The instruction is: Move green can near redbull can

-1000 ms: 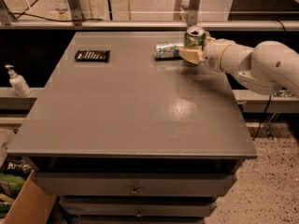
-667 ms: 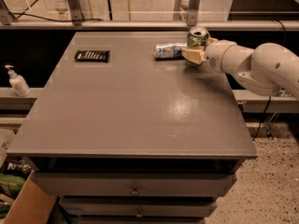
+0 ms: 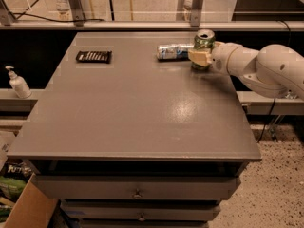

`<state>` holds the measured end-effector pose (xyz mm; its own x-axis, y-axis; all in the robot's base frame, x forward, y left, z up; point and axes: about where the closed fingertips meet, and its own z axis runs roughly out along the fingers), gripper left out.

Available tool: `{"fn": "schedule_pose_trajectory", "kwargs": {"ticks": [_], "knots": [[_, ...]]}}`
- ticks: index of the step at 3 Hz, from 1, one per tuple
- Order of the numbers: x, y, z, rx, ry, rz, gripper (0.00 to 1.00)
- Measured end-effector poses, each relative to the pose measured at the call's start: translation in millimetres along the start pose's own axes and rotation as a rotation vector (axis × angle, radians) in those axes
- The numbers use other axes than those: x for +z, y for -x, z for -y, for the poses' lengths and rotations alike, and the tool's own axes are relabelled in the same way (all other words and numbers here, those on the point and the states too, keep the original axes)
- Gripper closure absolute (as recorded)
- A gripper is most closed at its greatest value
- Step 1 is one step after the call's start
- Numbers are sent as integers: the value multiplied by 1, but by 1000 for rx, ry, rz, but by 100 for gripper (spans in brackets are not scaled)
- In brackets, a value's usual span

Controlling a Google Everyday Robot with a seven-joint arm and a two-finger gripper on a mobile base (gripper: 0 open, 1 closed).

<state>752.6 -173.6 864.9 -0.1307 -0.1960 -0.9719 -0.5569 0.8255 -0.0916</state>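
Toward 1 o'clock on the grey table point(image 3: 142, 113), close to the far edge, the green can point(image 3: 204, 39) is seen upright with its silver top showing. The gripper point(image 3: 199, 57) is placed right at the can's lower body, reached in from 3 o'clock by the white arm point(image 3: 266, 68). The can's lower front is covered by it. Whether the gripper is clamped on the can or slackened cannot be told. Whether the can's base is set on the table or held just above it cannot be settled either.

Just beside the green can, at its 9 o'clock, the redbull can point(image 3: 172, 52) is found lying on its side, its near end close to or touching the gripper. The flat black ribbed bar point(image 3: 93, 56) is left well apart at 10 o'clock on the table, and a white pump bottle point(image 3: 18, 83) is seen off the table at 9 o'clock.

The carrying part of the task is judged to be essentially done, since the two cans are side by side. What is judged to be left is small: the green can is to be set firmly down if needed, let go, and the gripper drawn back toward 3 o'clock without either can being knocked.
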Motion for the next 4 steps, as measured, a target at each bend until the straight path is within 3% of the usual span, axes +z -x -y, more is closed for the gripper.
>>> {"fn": "schedule_pose_trajectory", "kwargs": {"ticks": [3,4], "knots": [[-4,-9,3,34,-13,-41,12],[-5,-9,1,36,-10,-51,0]]}}
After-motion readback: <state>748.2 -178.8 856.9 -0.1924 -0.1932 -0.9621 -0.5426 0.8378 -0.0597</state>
